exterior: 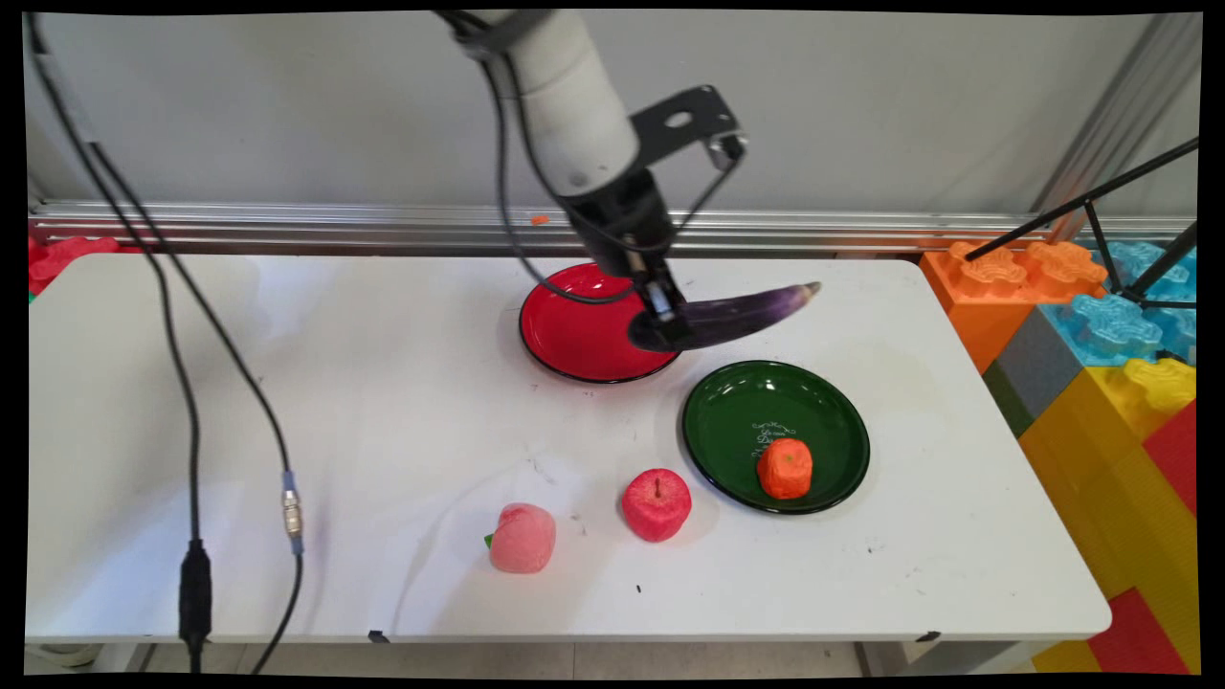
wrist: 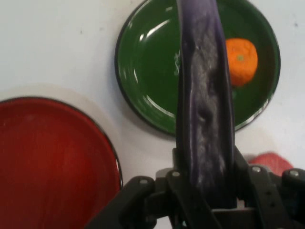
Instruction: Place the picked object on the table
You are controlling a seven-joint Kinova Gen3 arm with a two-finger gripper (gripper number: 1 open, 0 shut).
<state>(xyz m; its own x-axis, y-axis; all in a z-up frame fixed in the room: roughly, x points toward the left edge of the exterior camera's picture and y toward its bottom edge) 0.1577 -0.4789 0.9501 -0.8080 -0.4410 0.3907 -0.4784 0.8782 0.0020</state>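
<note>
Purple eggplant hung off the tabletop in your gripper, jaws clamped on its thick end so the stem tip jutted toward the far right corner. You had it high over the bare table between the apple and the red plate. Beside it, the green plate carried an orange fruit; apple and peach sat toward the near edge.
</note>
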